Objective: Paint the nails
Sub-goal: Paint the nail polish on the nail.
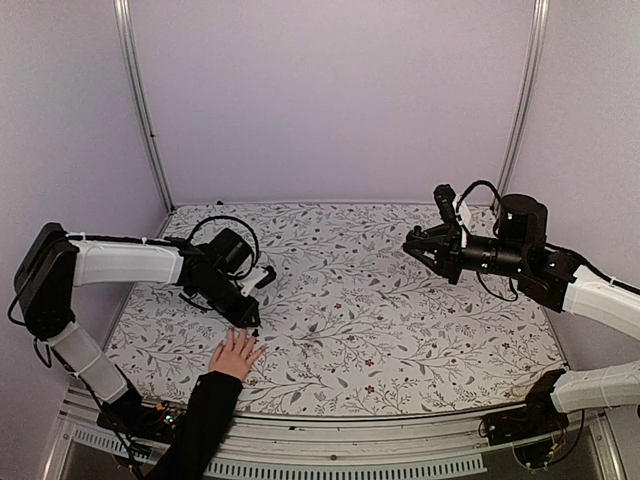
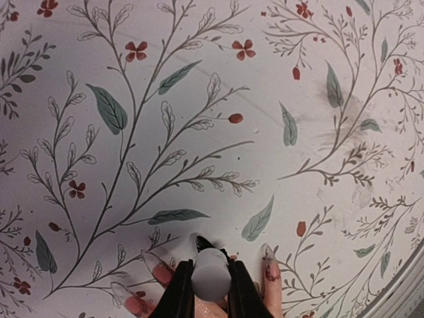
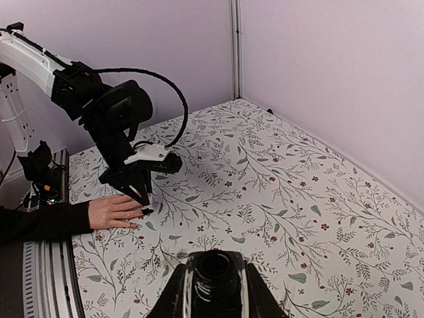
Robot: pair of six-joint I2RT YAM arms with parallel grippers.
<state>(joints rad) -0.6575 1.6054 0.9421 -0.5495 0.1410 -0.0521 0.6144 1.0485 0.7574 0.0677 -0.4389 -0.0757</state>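
Observation:
A light-skinned hand (image 1: 235, 355) in a black sleeve lies flat near the table's front left, fingers spread. My left gripper (image 1: 250, 320) hangs over its fingertips, shut on the white brush cap (image 2: 212, 273). Just beyond the cap, one nail (image 2: 202, 242) is glossy black. The neighbouring nails (image 2: 268, 253) are long and pale, with red smudges on the skin below them. The brush itself is hidden under the cap. My right gripper (image 3: 215, 268) is held high at the right, shut on the open dark bottle (image 3: 215, 281).
The floral tablecloth (image 1: 380, 320) covers the table, with purple walls at the back and sides. A metal rail (image 1: 400, 430) runs along the front edge. The person's sleeve (image 1: 195, 420) crosses that rail at the left.

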